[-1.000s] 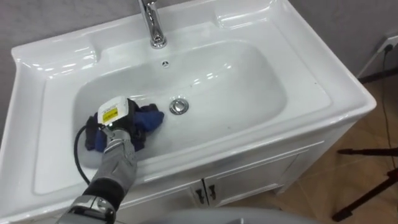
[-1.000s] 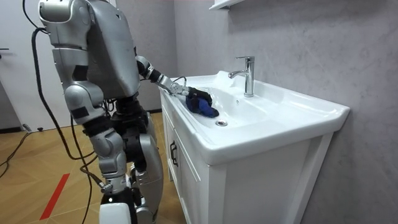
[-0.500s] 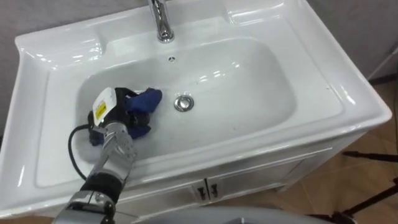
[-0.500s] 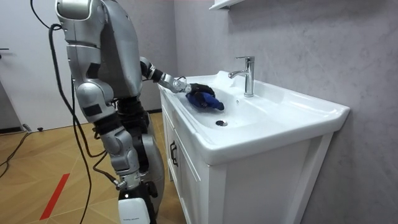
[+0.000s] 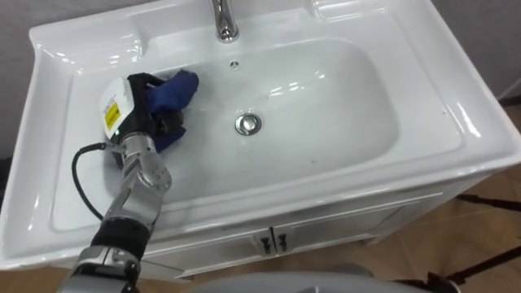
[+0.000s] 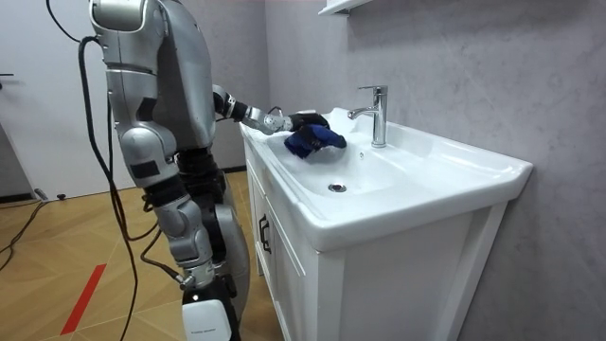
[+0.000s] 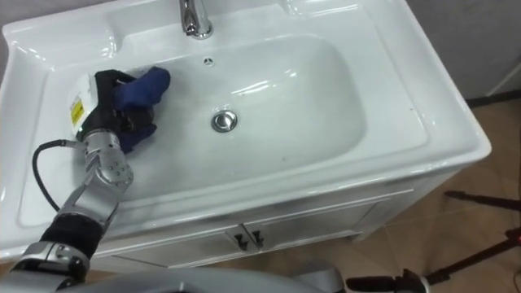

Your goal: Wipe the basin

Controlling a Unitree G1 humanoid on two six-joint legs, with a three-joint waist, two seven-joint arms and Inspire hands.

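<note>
A white basin (image 5: 326, 89) (image 7: 293, 73) (image 6: 379, 175) is set in a white vanity, with a metal drain (image 5: 248, 124) (image 7: 225, 121) at its bottom. My left hand (image 5: 134, 110) (image 7: 102, 106) (image 6: 301, 121) is shut on a dark blue cloth (image 5: 172, 91) (image 7: 142, 88) (image 6: 312, 140). It presses the cloth against the basin's left inner wall, left of the drain. In the room view I stand at the vanity's front, left arm stretched over the basin.
A chrome faucet (image 5: 225, 20) (image 7: 194, 18) (image 6: 376, 114) rises at the back rim, with an overflow hole (image 5: 234, 63) below it. Cabinet doors with dark handles (image 5: 272, 242) sit under the front rim. Wooden floor (image 6: 57, 265) lies around the vanity; a grey wall stands behind it.
My left hand has carried the cloth from near the drain up the basin's left wall toward the back. The eye views have shifted as my body straightened and moved closer.
</note>
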